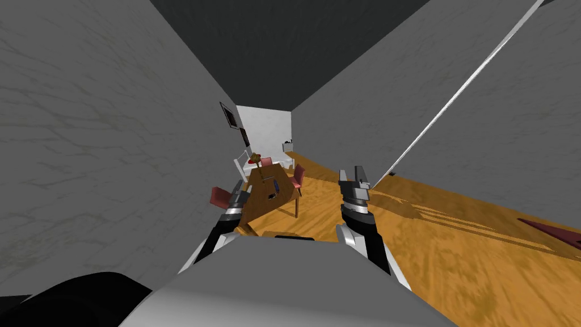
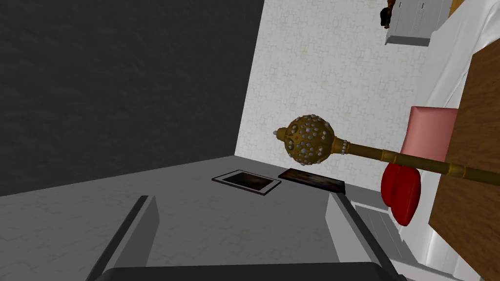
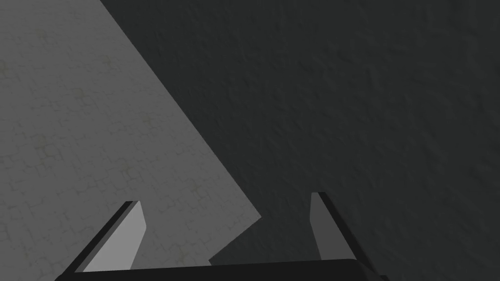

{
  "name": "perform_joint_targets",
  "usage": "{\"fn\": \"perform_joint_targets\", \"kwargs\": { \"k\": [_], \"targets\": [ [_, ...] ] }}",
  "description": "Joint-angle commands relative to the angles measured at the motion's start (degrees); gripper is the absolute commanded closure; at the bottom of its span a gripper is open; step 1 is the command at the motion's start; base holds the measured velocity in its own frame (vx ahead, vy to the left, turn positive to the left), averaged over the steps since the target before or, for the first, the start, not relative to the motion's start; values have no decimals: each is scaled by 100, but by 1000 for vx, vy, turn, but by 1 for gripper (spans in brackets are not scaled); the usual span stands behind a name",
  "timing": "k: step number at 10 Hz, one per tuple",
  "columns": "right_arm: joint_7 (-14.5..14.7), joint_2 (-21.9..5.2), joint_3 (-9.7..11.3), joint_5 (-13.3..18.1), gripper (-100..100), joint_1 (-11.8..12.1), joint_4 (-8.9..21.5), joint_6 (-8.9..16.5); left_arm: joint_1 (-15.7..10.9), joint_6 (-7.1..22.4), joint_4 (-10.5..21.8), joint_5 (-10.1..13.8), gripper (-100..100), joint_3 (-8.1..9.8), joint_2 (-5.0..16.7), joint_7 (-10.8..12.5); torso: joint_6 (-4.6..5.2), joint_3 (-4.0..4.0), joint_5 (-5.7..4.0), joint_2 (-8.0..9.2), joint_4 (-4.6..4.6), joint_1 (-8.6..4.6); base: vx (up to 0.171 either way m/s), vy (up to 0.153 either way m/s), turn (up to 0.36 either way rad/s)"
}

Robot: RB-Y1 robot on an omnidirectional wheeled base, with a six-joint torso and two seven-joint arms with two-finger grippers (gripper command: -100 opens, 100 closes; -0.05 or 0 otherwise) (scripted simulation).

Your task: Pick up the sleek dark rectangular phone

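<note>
A wooden table stands ahead of me in a narrow room. On it lies a small dark flat rectangle, which looks like the phone, with a second bluish-dark flat item just beyond it. My left gripper hovers open at the table's near left edge, apart from both items. In the left wrist view its fingers stand wide apart around nothing, and a gold sceptre with a studded ball reaches out over the table. My right gripper is raised to the right of the table, open.
Red chairs flank the table, and another stands at its far end. Grey walls close in on both sides, with framed pictures on the left one. Open wooden floor stretches right, with a dark red rug.
</note>
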Motion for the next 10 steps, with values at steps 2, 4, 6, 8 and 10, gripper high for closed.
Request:
{"fn": "perform_joint_targets", "kwargs": {
  "k": [2,4,6,8,10],
  "targets": [
    [0,0,-1,0,0,1,0,0,160,342,151,354,-100,35,199,213,-7,2,0,4,1,0,35,5,-187],
    [0,0,-1,0,0,1,0,0,236,533,292,580,-100,72,334,350,-6,4,-1,8,2,-2,28,2,-215],
    [0,0,0,0,0,0,0,0,314,734,440,810,-100,109,466,488,-1,2,0,3,1,-1,42,8,-299],
    [0,0,0,0,0,1,0,0,474,1081,757,1199,-100,185,722,763,-3,2,0,3,1,-2,48,7,-329],
    [0,0,-1,0,0,1,0,0,556,1384,924,1499,-100,223,843,899,-6,0,0,0,0,1,44,13,-264]
  ]
}}
